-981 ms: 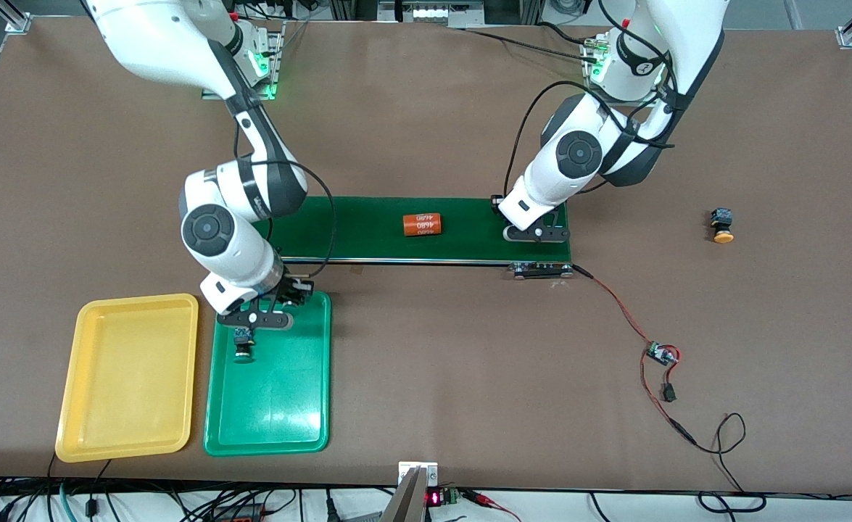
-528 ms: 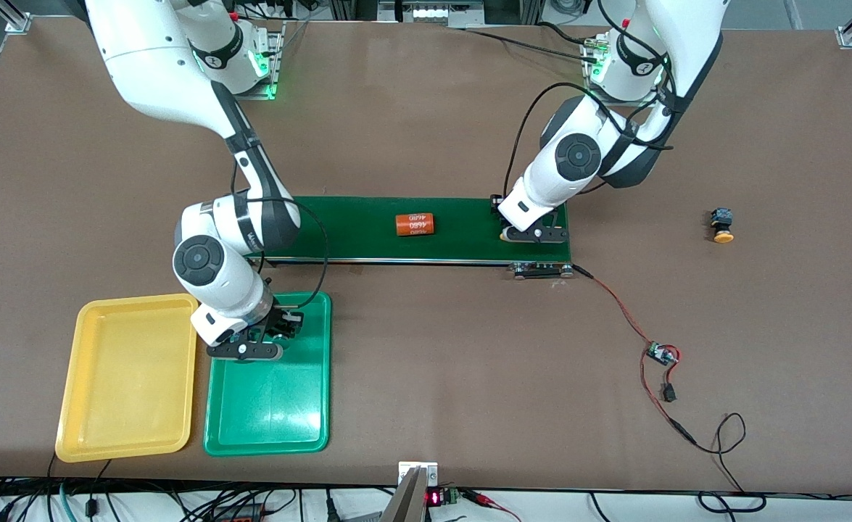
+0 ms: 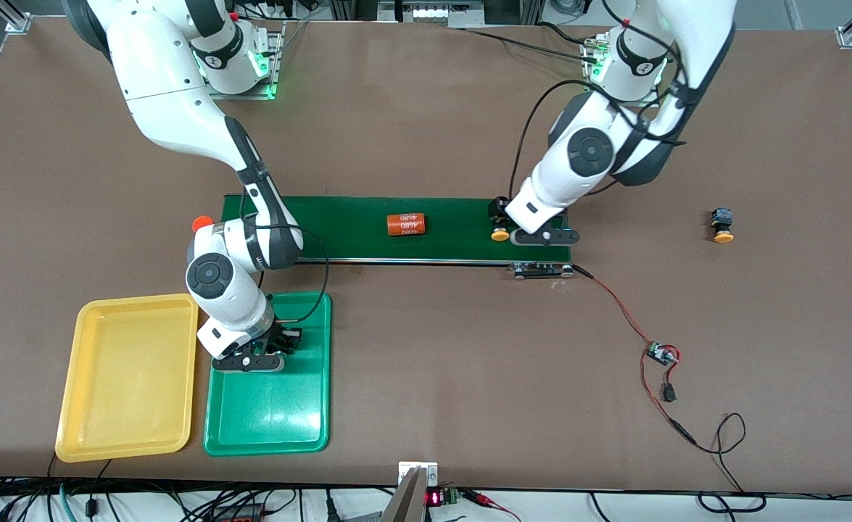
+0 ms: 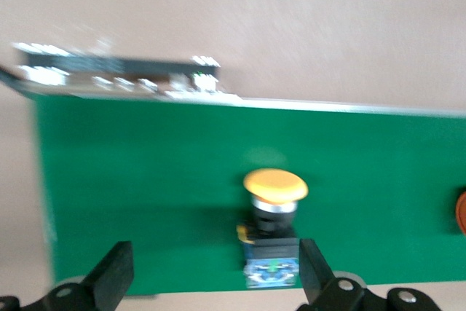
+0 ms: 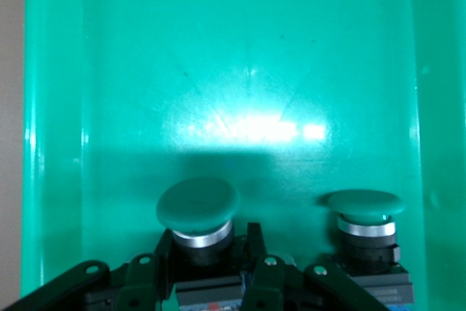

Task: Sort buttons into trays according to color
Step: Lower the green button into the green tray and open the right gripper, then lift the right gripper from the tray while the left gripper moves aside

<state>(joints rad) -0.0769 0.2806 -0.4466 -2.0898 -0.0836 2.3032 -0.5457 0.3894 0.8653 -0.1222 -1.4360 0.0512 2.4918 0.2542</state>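
You have two green-capped buttons side by side in the green tray, at its end nearest the belt; your right claw pinches one of them. An orange-capped button lies on the belt's left-arm end under your spread left claw. Another orange-capped one sits on the surface toward the left arm's edge, and the yellow tray lies beside the green.

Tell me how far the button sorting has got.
One green button already sits in the green tray. The right gripper is shut on a second green button over that tray. The left gripper is open by an orange-capped button on the conveyor belt; another waits. The yellow tray is empty.
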